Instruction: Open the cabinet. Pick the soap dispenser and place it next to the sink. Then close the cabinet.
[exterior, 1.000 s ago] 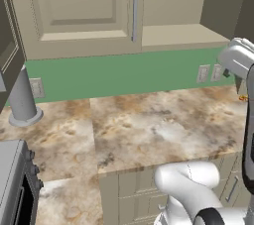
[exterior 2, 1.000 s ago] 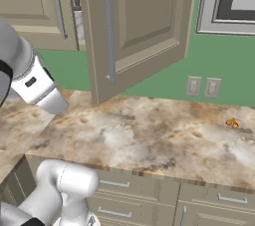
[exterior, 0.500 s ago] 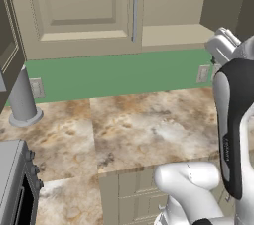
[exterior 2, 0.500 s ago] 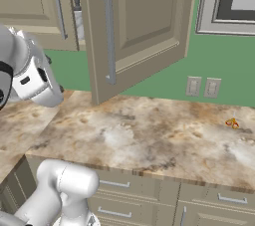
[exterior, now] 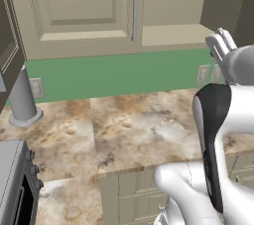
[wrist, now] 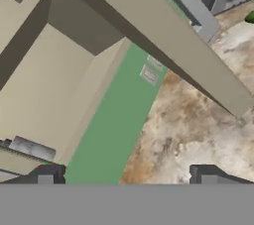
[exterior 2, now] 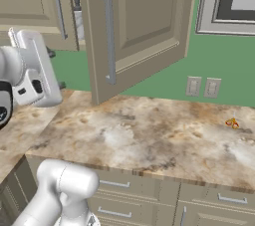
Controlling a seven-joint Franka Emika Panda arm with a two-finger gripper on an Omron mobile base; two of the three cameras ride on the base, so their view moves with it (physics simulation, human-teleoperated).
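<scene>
The cabinet hangs over the counter, its left door shut. Its right door stands swung wide open, the long silver handle facing me. The beige shelf interior is exposed. The soap dispenser, a small pale grey bottle, stands on the shelf just behind the open door's edge. It also shows at the hand view's lower left. My gripper is open and holds nothing. It hovers in front of and below the open compartment, apart from the bottle.
A large grey flared-base post stands at the counter's back left. A grey appliance sits at the lower left. Wall outlets are on the green backsplash. A small orange thing lies on the marble counter.
The arm has lifted and swung the hand up and left, from counter height toward the open cabinet compartment. The jaws stayed open. The door and bottle have not moved.
</scene>
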